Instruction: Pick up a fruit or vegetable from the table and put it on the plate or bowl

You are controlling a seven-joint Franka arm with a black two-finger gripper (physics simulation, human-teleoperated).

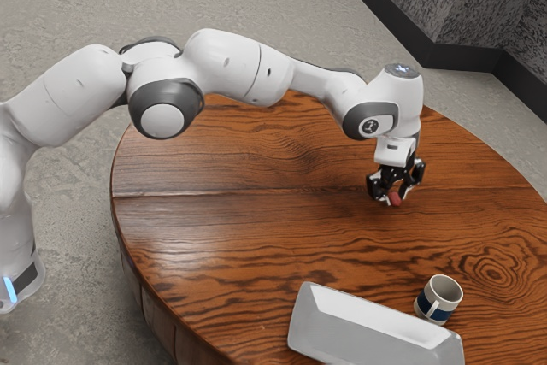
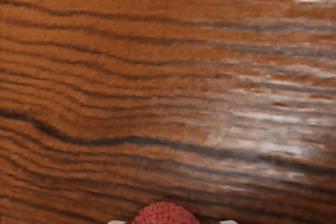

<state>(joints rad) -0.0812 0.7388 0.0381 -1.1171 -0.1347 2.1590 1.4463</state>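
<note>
My claw [image 1: 396, 191] pinches the red fruit [image 1: 397, 200] right of centre in the exterior view, low over the table [image 1: 256, 237]. The grasp looks done. Carrying it to the plate [image 1: 367, 335] at the bottom edge remains.

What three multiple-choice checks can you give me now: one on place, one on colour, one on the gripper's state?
1. Where does the plate lie relative to the mug?
A. On the exterior view's left of it.
B. On the exterior view's right of it.
C. Under it.
2. The fruit at the gripper is:
A. green.
B. red.
C. yellow.
3. The gripper is:
A. open above the plate.
B. shut on the fruit.
C. shut on the mug.
Answers: 1 A, the plate stretches leftward from beside the mug. 2 B, it shows red in both views. 3 B, it clamps the fruit from two sides.
</note>
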